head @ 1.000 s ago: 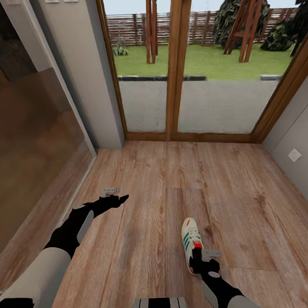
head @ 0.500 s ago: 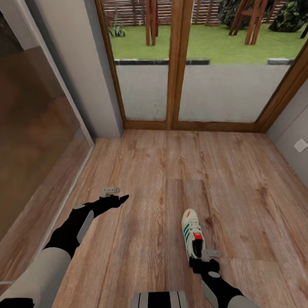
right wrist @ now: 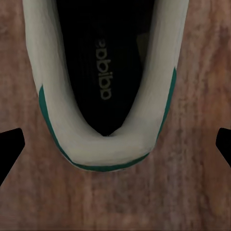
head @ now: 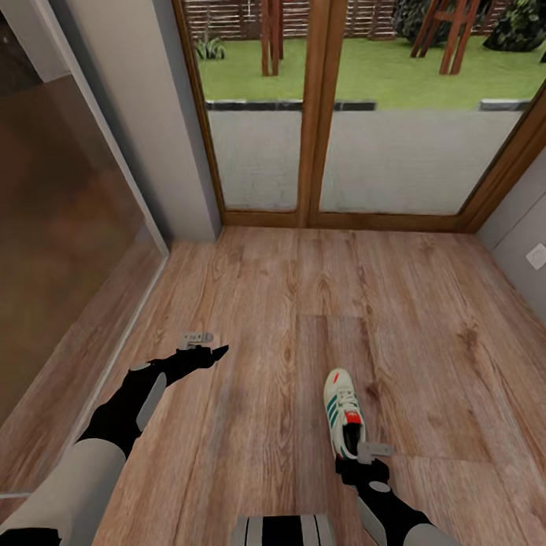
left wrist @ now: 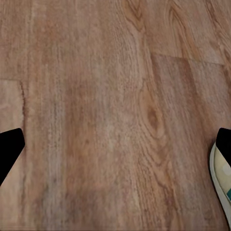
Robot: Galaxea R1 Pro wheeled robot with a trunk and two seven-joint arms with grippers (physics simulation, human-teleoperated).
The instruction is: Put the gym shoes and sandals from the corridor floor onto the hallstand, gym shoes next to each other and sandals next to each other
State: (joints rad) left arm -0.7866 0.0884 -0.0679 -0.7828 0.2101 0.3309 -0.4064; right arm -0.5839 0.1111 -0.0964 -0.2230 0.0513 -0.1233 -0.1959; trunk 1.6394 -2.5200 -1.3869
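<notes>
On the corridor floor (head: 250,305) before the glass doors (head: 315,122) lies one gym shoe (head: 342,412), heel toward me. My right gripper (head: 360,459) hovers over that heel, fingers spread wide, gripping nothing. My left gripper (head: 203,348) hangs spread and empty over bare planks. By my reckoning nothing is racked yet; this lift comes first.

Light brown wood-plank corridor floor (head: 250,305), visible grain, running up to a wooden-framed glass door. Lying directly on it: one cream-white lace-up gym shoe (head: 342,414) with green side stripes and red tongue patch, sole down, toe toward the door.
</notes>
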